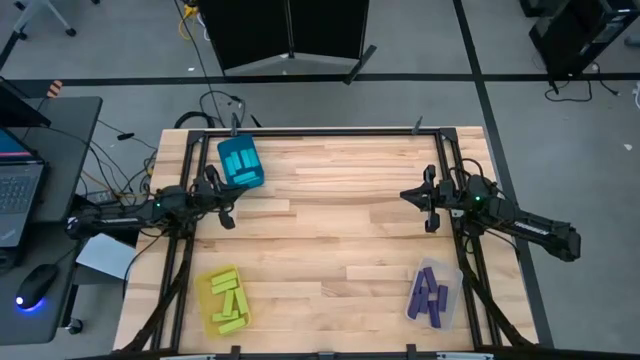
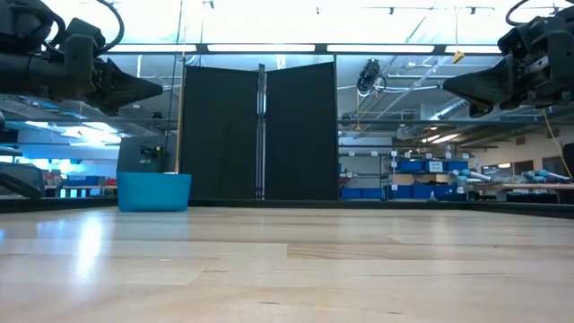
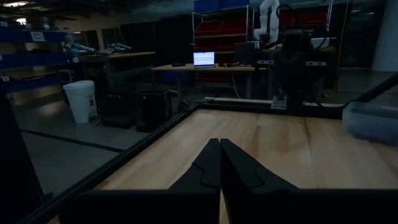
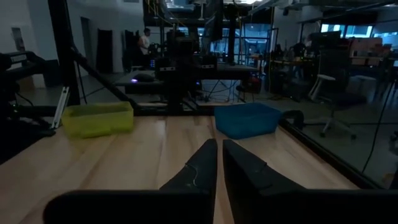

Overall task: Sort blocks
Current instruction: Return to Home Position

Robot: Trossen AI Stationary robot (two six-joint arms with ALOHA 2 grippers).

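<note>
Three bins sit on the table (image 1: pixel 340 230), and every block I can see lies inside one of them. Cyan blocks (image 1: pixel 240 160) fill the blue bin (image 2: pixel 154 191) at the table's far left corner. Lime blocks (image 1: pixel 228 300) lie in the yellow bin (image 4: pixel 98 118) at its near left corner, and purple blocks (image 1: pixel 430 293) lie in the clear bin (image 3: pixel 372 121) at its near right corner. My left end effector (image 3: pixel 219 149) hangs above the table's left edge, fingers pressed together and holding nothing. My right end effector (image 4: pixel 219 148) hangs above the table's right edge, fingers likewise together and empty. Both point inward toward the table's middle, well above its surface.
</note>
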